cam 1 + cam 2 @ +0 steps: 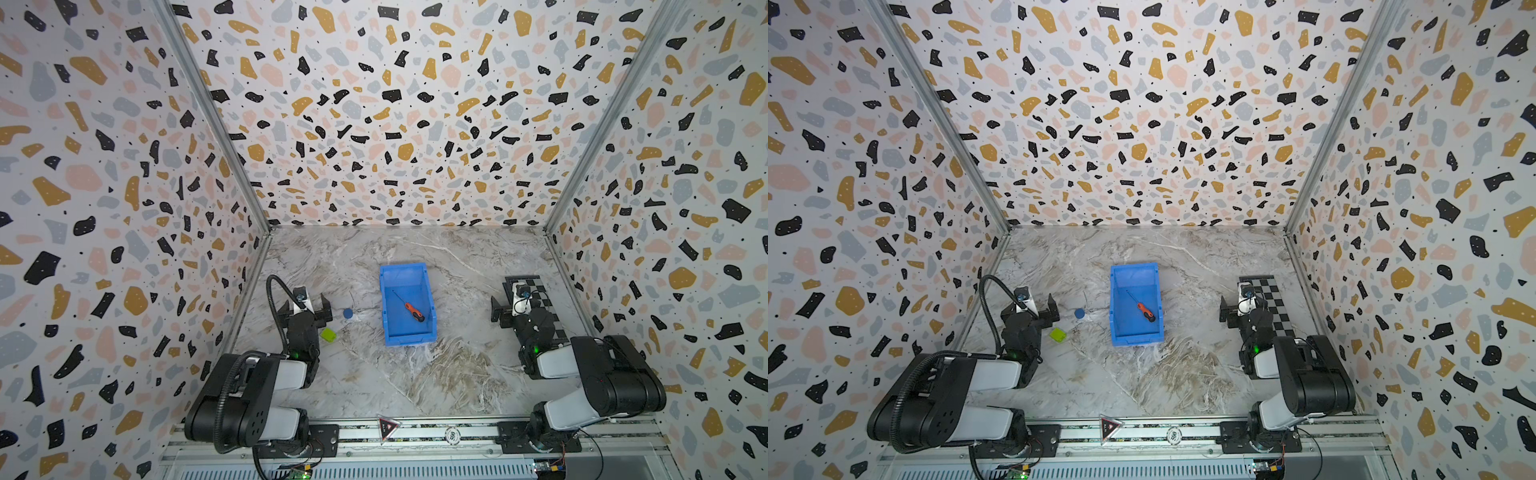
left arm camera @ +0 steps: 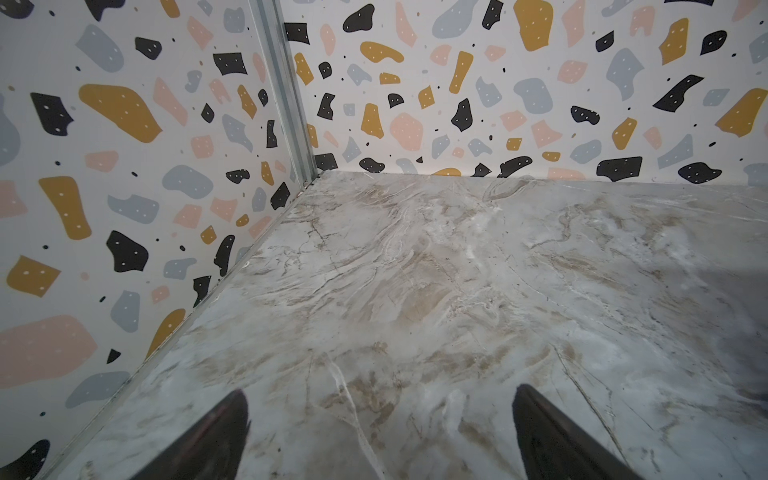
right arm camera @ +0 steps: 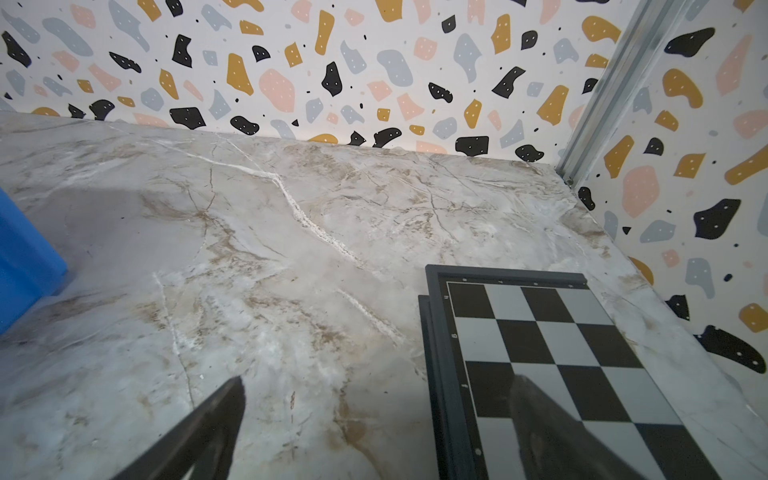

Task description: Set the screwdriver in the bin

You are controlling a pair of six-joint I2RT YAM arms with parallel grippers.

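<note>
The blue bin stands mid-table in both top views, and one of its corners shows in the right wrist view. Inside it lies the screwdriver, orange handle with black butt end toward the near right, thin shaft pointing far left. My left gripper rests low at the left of the bin, open and empty over bare marble. Well right of the bin, my right gripper is open and empty, one finger over the chessboard.
A small blue disc and a yellow-green block lie between the left gripper and the bin. A black-and-white chessboard lies flat along the right wall. Patterned walls enclose three sides.
</note>
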